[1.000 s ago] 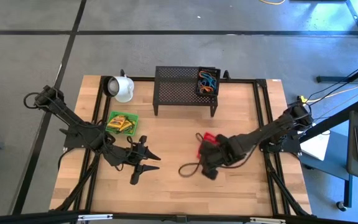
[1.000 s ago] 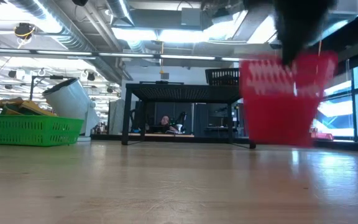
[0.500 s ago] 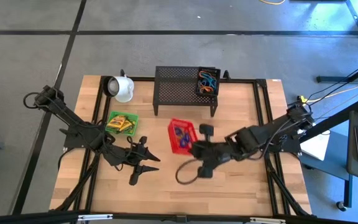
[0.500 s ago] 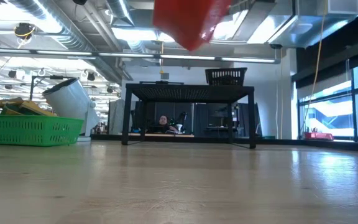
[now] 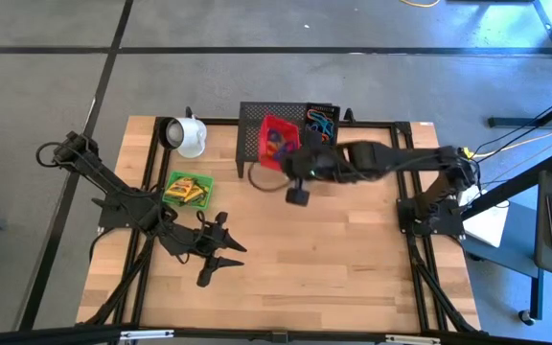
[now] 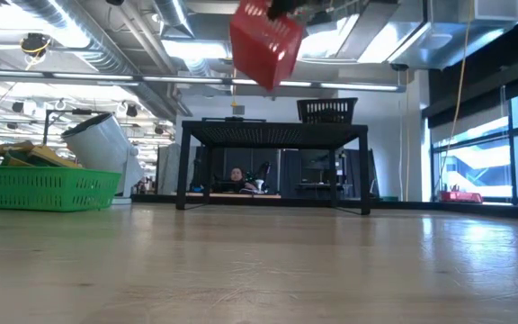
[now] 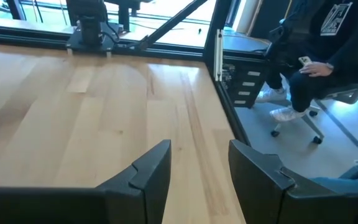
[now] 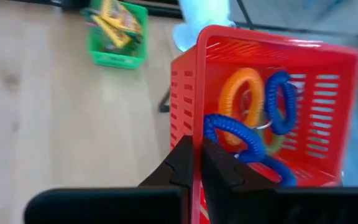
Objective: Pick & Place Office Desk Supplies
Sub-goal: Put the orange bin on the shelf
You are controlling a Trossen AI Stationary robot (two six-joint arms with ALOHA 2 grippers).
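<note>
A red slotted basket (image 5: pixel 274 140) holding orange and blue coiled loops (image 8: pixel 253 118) hangs in the air over the black mesh rack (image 5: pixel 262 144), with my right gripper (image 5: pixel 300 161) shut on it. In the low view the basket (image 6: pixel 265 40) hangs tilted, high above the rack (image 6: pixel 275 133). A black basket of coloured loops (image 5: pixel 320 126) stands on the rack's right end. A green basket with yellow crayon boxes (image 5: pixel 188 189) rests on the table at the left. My left gripper (image 5: pixel 224 257) waits open near the table's near left, with nothing between its fingers (image 7: pixel 148 177). My right gripper (image 8: pixel 197 152) pinches one side wall of the red basket at its rim (image 8: pixel 196 118), one finger inside the basket and one outside. The basket is lifted clear of table and rack and hangs tilted.
A white mug (image 5: pixel 188 136) lies on its side at the table's far left corner. Bare wooden tabletop (image 5: pixel 305 259) spreads across the middle and near side. A seated person (image 7: pixel 328 43) shows beyond the table's edge in the left wrist view.
My right gripper has swung up and toward the table's far edge, turning as it went, and has stayed shut on the red basket. The basket has gone from low over the table's middle right to high over the rack, and is tilted now.
</note>
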